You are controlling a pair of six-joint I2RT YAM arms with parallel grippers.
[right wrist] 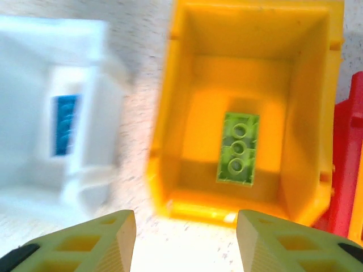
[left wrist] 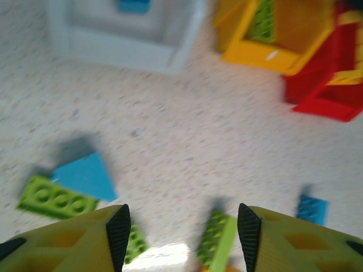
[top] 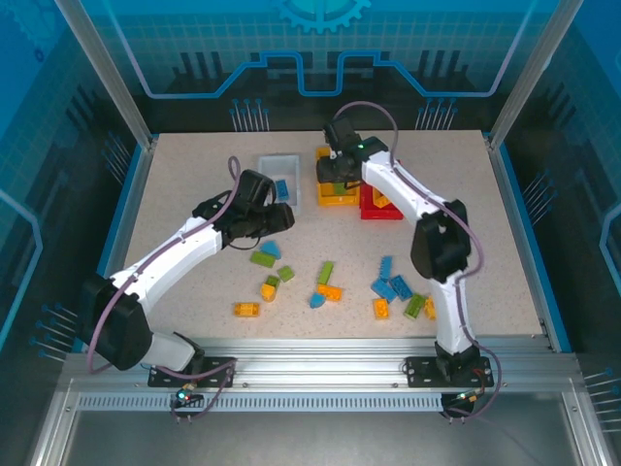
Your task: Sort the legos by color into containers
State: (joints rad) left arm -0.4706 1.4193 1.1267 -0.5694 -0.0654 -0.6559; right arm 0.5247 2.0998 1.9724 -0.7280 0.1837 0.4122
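While the loose legos [top: 326, 273] lie scattered across the near half of the table [top: 194, 184], the top view puts the left gripper [top: 277, 218] well above the green and blue pieces at the left end of the scatter. The right gripper [top: 335, 178] hangs over the yellow bin [top: 338, 202]. The white bin [top: 268, 163] sits left of the yellow one with a blue brick [top: 282, 187] inside, and the red bin [top: 380, 214] is pressed against the yellow bin's right side. From up here I cannot tell how either pair of jaws stands.

Over to the left wrist, and it's blurry. The left gripper [left wrist: 181, 226] has its jaws parted about halfway, with nothing between the black-tipped fingers [left wrist: 119, 229]. A green brick [left wrist: 218, 235] lies on the table just inside the right finger. Off to the left, a blue wedge [left wrist: 85, 175] rests against a long green brick [left wrist: 54, 198]. The white bin [left wrist: 125, 45], yellow bin [left wrist: 255, 54] and red bin [left wrist: 323, 96] line the far side.

Right wrist now: the right gripper [right wrist: 186, 238] is parted and empty above the near rim of the yellow bin [right wrist: 161, 141]. A lime-green brick [right wrist: 238, 147] lies flat on the bin's floor, studs down. The white bin [right wrist: 96, 113] stands to the left, holding the blue brick [right wrist: 65, 124]. The red bin [right wrist: 354, 141] is at the right edge.
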